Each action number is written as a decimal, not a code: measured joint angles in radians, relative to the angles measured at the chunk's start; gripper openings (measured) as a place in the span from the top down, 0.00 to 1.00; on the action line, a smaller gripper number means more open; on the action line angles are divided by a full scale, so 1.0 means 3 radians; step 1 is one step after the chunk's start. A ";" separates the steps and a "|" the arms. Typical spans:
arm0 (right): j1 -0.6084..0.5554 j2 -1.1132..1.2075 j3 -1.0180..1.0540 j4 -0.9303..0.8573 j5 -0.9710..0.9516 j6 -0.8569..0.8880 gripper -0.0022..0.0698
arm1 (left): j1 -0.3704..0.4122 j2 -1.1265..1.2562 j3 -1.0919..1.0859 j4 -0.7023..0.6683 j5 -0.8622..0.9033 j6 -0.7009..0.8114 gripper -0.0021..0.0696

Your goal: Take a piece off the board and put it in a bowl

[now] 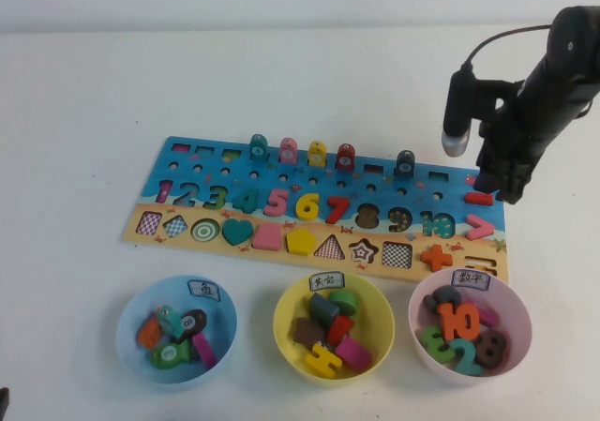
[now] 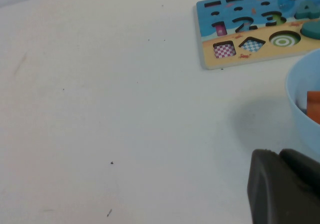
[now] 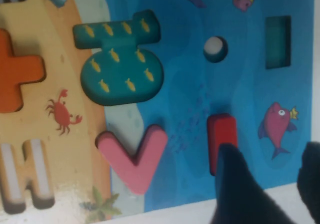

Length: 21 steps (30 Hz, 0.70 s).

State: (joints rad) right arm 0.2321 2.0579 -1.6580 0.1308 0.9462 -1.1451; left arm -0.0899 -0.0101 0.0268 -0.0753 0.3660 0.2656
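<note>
Piece (image 1: 479,198), a red bar, is lying on the board (image 1: 234,172) at its 3 o'clock end, above the pink sign (image 1: 479,225) and the orange plus (image 1: 436,257). In the right wrist view the piece (image 3: 221,134) is sitting flat on the blue strip, one end covered by a dark finger (image 3: 240,184).

Right gripper (image 1: 502,188) is hanging just over that end of the board; its fingers are standing apart, one overlapping the piece and the other beyond the board's edge, so nothing is being clasped. Whether the near finger is touching the piece cannot be told.

Left gripper (image 2: 285,189) is showing only as a dark block at the corner of its own view, beside the blue bowl (image 2: 305,94); its fingertips are side by side, closed together.

Yellow bowl (image 1: 292,299) is standing at 6 o'clock from the board, between the blue bowl (image 1: 131,310) and the pink bowl (image 1: 514,307); each is holding coloured pieces, partly hidden by one another.

Table (image 1: 84,121) is plain white, meeting a pale wall at 12 o'clock.
</note>
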 joint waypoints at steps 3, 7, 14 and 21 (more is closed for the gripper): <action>0.0000 0.0016 0.0000 0.0000 -0.0022 0.0000 0.61 | 0.0000 0.0000 0.0000 0.0000 0.0000 0.0000 0.98; 0.0000 0.0109 -0.0004 -0.0047 -0.0028 0.0000 0.61 | 0.0000 0.0000 0.0000 0.0000 0.0000 0.0000 0.98; 0.0000 0.0202 -0.0004 -0.0061 -0.0127 0.0000 0.53 | 0.0000 0.0000 0.0000 0.0000 0.0000 0.0000 0.98; -0.0051 0.0204 -0.0004 -0.0061 -0.0179 0.0000 0.43 | 0.0000 0.0000 0.0000 0.0000 0.0000 0.0000 0.98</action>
State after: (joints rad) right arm 0.2169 2.1190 -1.6593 0.1124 0.8927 -1.1451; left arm -0.0899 -0.0101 0.0268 -0.0753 0.3660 0.2656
